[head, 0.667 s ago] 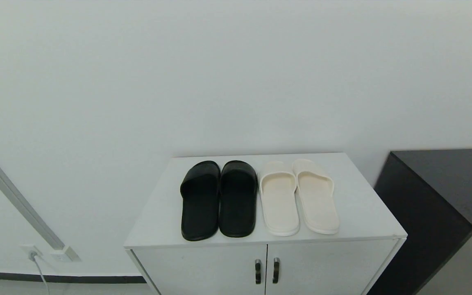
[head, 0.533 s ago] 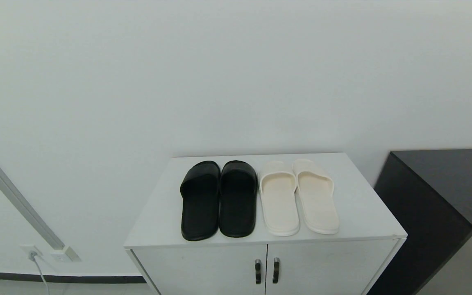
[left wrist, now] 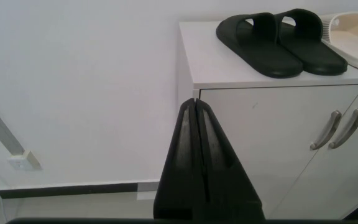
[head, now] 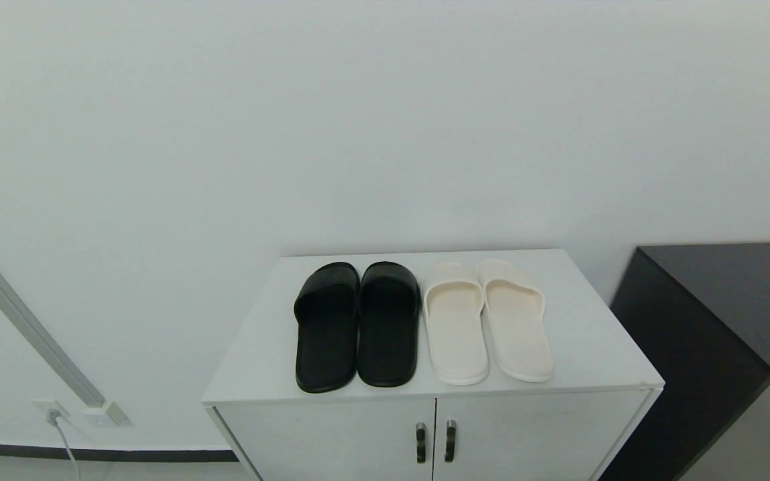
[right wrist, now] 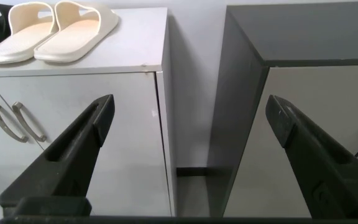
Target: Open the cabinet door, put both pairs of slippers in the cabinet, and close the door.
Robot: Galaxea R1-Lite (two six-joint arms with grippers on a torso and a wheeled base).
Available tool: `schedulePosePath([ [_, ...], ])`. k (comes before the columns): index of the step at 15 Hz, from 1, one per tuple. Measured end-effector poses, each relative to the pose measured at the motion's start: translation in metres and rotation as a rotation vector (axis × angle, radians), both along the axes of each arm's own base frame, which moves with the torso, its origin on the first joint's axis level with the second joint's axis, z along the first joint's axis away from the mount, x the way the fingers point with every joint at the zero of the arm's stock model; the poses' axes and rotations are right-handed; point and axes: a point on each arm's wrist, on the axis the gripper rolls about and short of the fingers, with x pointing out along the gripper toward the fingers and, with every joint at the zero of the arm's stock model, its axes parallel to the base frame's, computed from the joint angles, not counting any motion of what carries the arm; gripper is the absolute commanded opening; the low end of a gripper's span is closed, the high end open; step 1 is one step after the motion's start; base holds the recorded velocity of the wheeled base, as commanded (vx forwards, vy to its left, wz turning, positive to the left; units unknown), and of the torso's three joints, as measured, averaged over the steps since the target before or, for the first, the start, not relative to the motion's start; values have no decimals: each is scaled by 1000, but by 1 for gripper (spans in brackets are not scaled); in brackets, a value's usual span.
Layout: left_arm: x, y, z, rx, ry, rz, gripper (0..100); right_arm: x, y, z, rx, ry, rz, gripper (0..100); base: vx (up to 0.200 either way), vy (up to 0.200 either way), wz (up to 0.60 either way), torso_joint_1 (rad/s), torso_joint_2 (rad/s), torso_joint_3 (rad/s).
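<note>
A white cabinet stands against the wall with both doors closed and two metal handles at the centre seam. On its top lie a pair of black slippers on the left and a pair of cream slippers on the right, toes toward the wall. My left gripper is shut, low in front of the cabinet's left corner, with the black slippers above it. My right gripper is open, held in front of the cabinet's right edge, with the cream slippers and handles off to one side.
A dark grey cabinet stands close to the right of the white one, with a narrow gap between them. A wall socket with a cable and a slanted conduit are on the wall to the left.
</note>
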Motion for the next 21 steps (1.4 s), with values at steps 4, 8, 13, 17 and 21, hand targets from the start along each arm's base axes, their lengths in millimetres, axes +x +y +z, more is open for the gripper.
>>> schedulePosePath([
  [4,0,0,0,0,0,0,0,0,0,0,-16,8,0,100,0,0,0,0,0,0],
  [8,0,0,0,-1,0,0,0,1,0,17,14,-7,-2,100,0,0,0,0,0,0],
  [13,0,0,0,-7,0,1,0,9,1,71,31,25,67,100,0,0,0,0,0,0],
  [17,0,0,0,-6,0,1,0,38,3,74,33,161,152,100,0,0,0,0,0,0],
  [21,0,0,0,-6,0,1,0,84,10,85,31,226,240,100,0,0,0,0,0,0],
])
